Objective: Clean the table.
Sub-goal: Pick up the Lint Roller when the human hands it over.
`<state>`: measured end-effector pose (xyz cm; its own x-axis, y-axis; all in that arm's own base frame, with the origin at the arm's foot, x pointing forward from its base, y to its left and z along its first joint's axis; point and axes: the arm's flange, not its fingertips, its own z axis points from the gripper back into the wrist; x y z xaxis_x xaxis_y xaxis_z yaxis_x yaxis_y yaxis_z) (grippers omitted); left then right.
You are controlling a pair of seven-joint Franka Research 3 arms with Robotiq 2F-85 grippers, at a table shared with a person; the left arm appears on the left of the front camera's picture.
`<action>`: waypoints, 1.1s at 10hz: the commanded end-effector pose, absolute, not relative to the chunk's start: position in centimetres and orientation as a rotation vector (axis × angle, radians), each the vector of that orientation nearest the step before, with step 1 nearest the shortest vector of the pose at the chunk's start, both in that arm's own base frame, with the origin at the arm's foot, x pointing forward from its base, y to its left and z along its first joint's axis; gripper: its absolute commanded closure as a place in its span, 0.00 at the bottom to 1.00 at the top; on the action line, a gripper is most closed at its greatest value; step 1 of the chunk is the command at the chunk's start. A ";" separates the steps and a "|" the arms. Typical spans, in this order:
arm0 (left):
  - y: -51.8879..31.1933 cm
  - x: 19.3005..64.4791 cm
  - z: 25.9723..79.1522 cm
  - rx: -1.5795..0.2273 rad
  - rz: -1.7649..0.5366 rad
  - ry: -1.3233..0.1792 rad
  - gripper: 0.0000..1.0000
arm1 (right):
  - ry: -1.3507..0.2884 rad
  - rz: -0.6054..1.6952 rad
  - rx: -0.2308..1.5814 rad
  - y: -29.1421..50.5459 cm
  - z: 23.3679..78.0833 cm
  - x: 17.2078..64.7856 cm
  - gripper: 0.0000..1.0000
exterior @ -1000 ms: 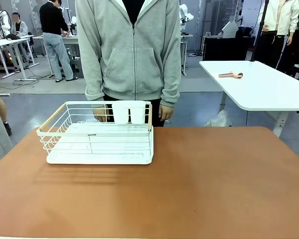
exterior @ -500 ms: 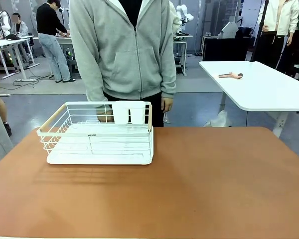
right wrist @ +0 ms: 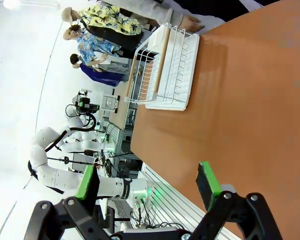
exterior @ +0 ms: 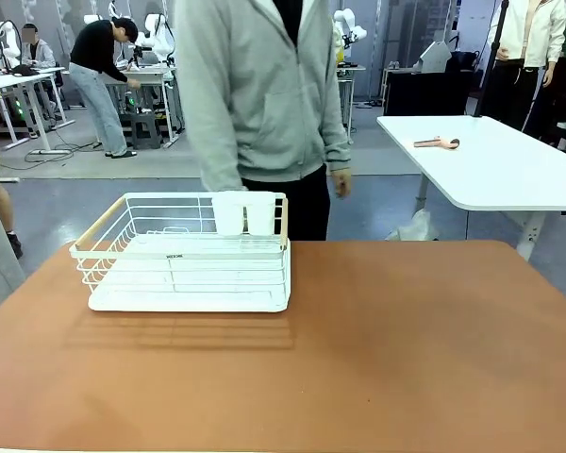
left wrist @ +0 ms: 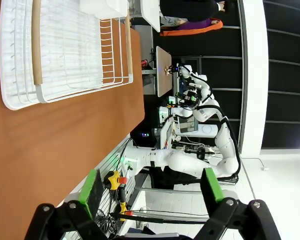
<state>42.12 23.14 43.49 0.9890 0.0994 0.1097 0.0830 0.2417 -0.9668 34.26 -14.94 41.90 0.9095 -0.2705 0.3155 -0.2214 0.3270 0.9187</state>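
Note:
The table (exterior: 387,349) has a smooth reddish-brown top that spans the front view. On its far left stands a white wire dish rack (exterior: 184,253) with wooden handles and a white cup holder at its back. My left gripper (left wrist: 152,186) is open, with its green pads wide apart and nothing between them; it sits off the table's edge, with the rack (left wrist: 60,50) far ahead. My right gripper (right wrist: 147,182) is open and holds nothing, with the table (right wrist: 250,115) and the rack (right wrist: 165,70) ahead of it.
A person in a grey hoodie (exterior: 264,94) stands at the far side, right behind the rack. A white table (exterior: 491,160) with a small tool (exterior: 437,142) on it stands at the back right. Other people stand farther off.
The person behind the rack has shifted to the right, and the hand that hung behind the rack is now hidden by the cup holder. Rack and table are unchanged.

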 end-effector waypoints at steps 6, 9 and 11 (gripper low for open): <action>23.3 41.9 43.5 -1.319 0.008 -0.159 0.00 | -0.472 -0.023 1.262 -14.9 42.0 34.4 0.00; 23.3 41.9 43.5 -1.319 0.008 -0.159 0.00 | -0.472 -0.023 1.262 -14.9 42.0 34.4 0.00; 23.3 41.9 43.5 -1.319 0.008 -0.159 0.00 | -0.472 -0.023 1.262 -14.9 42.0 34.4 0.00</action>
<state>42.12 23.14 43.49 0.9890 0.0995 0.1098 0.0830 0.2416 -0.9668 34.27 -14.94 41.89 0.9095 -0.2708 0.3154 -0.2213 0.3269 0.9188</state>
